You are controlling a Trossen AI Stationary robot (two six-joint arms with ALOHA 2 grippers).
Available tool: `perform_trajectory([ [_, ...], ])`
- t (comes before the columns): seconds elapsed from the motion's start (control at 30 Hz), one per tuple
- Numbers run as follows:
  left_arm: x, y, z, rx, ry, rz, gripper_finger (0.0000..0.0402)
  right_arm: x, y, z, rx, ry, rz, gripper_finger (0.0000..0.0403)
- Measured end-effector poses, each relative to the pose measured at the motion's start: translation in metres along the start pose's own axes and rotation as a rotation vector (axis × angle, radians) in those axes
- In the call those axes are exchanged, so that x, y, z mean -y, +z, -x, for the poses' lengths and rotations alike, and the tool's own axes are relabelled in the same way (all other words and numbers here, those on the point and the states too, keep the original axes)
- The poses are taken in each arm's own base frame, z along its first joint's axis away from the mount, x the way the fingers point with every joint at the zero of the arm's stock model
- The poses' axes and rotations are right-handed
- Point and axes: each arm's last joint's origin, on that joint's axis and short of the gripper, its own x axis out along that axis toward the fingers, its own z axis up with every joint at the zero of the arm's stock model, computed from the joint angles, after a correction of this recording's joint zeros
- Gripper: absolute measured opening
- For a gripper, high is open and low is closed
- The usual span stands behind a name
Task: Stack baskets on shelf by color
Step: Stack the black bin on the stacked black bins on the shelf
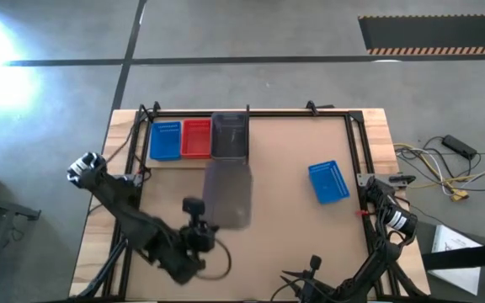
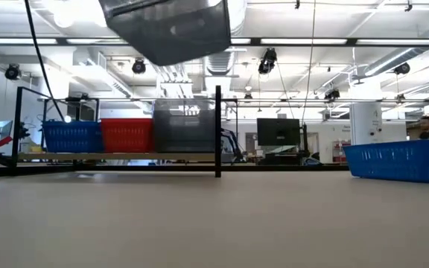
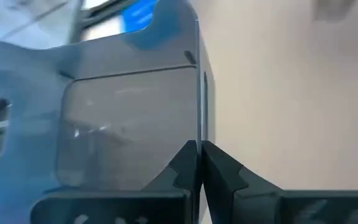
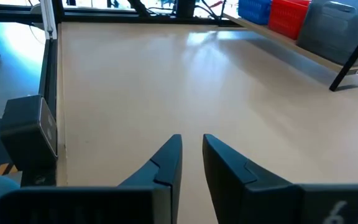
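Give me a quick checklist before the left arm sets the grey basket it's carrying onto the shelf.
1. Left gripper pinching the carried grey basket by its wall: ok.
2. Basket lifted off the table: ok, per low view.
3. Grey basket on the shelf showing as target: ok.
4. Carried basket directly over it: not ok, it's short of the shelf.
5. Right gripper away from the path: ok.

Cables point(image 1: 445, 168) on floor beside brown tabletop point(image 1: 293, 168)

Grey concrete floor point(image 1: 251, 84) surrounds the bench point(image 1: 293, 151). A striped mat point(image 1: 432, 35) lies beyond. White ceiling point(image 2: 334, 30) carries what seem to be strip lights.
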Motion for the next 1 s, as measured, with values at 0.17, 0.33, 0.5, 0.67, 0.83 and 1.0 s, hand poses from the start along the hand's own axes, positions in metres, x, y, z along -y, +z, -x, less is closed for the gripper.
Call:
perform_trajectory([
  [0.17,-0.053,0.000,-0.001,-0.036,0.104,-0.079,0.0000,0.000,0.000,0.000,0.000,0.000,0.000,0.0054],
  [0.33,-0.111,-0.006,-0.025,-0.135,0.221,-0.125,0.0000,0.000,0.000,0.000,0.001,0.000,-0.001,0.0054],
  [0.5,-0.167,-0.027,-0.050,-0.281,0.327,-0.130,0.0000,0.000,0.000,0.000,0.001,0.001,-0.005,0.0054],
  [0.67,-0.194,-0.044,-0.072,-0.308,0.217,-0.125,0.0000,0.000,0.000,0.000,0.001,0.002,-0.006,0.0054],
  [0.83,-0.201,-0.052,-0.090,-0.255,0.127,-0.123,0.0000,0.000,0.000,0.000,0.001,0.002,-0.008,0.0054],
  [1.0,-0.200,-0.054,-0.095,-0.239,0.101,-0.128,0.0000,0.000,0.000,0.000,0.001,0.002,-0.009,0.0052],
])
